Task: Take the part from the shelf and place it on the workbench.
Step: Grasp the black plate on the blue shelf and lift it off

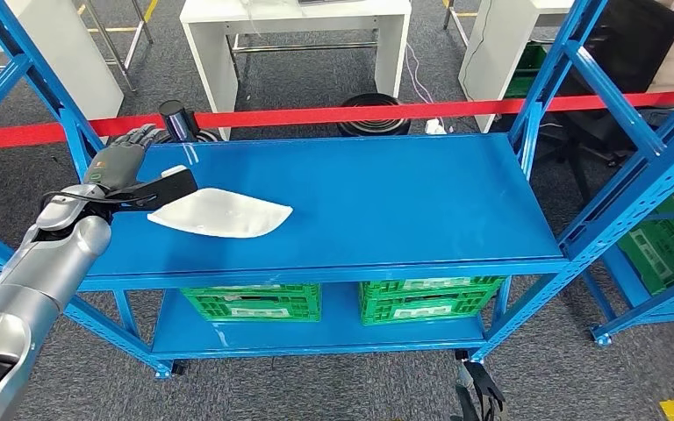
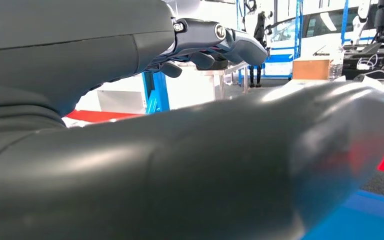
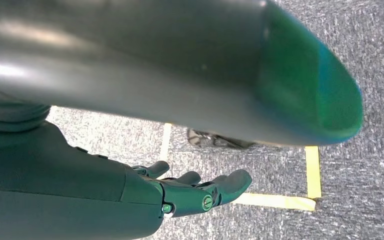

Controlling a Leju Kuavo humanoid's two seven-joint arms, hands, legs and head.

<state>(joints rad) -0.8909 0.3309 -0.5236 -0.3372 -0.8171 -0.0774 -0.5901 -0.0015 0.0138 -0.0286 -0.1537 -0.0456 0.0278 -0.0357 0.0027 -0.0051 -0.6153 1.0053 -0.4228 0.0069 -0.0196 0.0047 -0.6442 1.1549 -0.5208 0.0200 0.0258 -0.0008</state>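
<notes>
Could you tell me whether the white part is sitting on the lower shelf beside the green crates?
No, the white part lies on the blue top shelf, with the left hand at its end.

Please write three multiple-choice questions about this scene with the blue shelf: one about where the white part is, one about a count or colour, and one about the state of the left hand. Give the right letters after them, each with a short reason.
1. Where does the white part lie?
A. On the top board of the blue shelf
B. In a green crate
C. On the floor

2. How many green crates stand on the lower board under the top board in the head view?
A. None
B. Two
C. Five

3. What is the left hand doing?
A. Hanging beside the body
B. Reaching at the part's left end
C. Holding a crate

Answers: 1 A, the part rests flat on the top board, near its left side. 2 B, two crates stand side by side there. 3 B, the hand is at the part's end; whether it grips firmly cannot be told.
</notes>
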